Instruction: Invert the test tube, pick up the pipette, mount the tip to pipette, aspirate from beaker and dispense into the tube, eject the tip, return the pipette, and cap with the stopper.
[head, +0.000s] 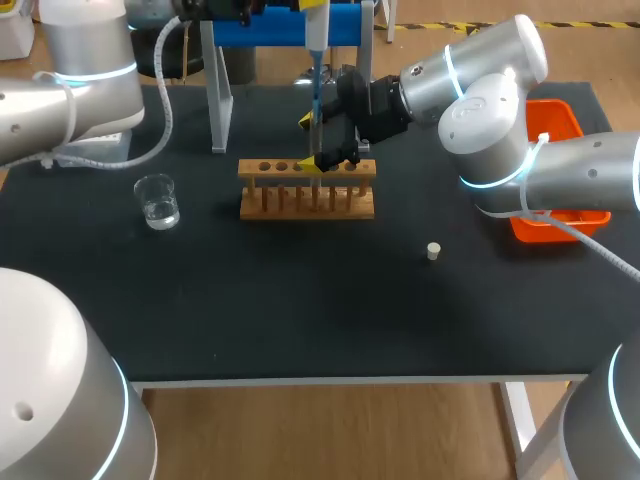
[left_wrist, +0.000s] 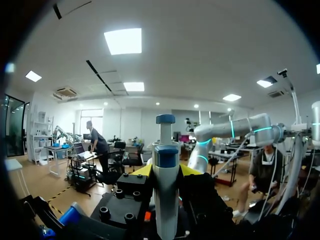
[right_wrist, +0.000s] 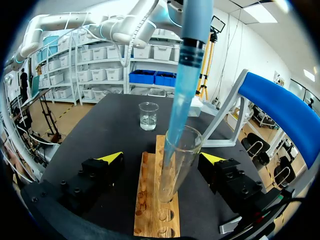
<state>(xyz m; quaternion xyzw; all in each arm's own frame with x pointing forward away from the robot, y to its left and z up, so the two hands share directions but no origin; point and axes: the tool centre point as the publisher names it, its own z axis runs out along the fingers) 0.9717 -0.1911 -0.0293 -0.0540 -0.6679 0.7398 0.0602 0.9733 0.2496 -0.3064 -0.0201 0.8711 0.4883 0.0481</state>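
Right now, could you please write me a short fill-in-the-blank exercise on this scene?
1. The ___ arm's fingers hold the pipette.
2. The pipette's tip reaches into the ___ standing in the rack.
3. The stopper lies on the ___, apart from the rack.
Missing words: left; tube; table.

The table (head: 300, 300) carried a black surface. A wooden rack (head: 306, 190) stood on it toward the rear middle, its top bar drilled with a single row of holes and its rows of thin posts visible from the front. Behind the rack stood a stand (head: 218, 90) – white uprights with a blue crossbar. An orange bin (head: 557, 115) sat at the table's right edge, partly hidden.
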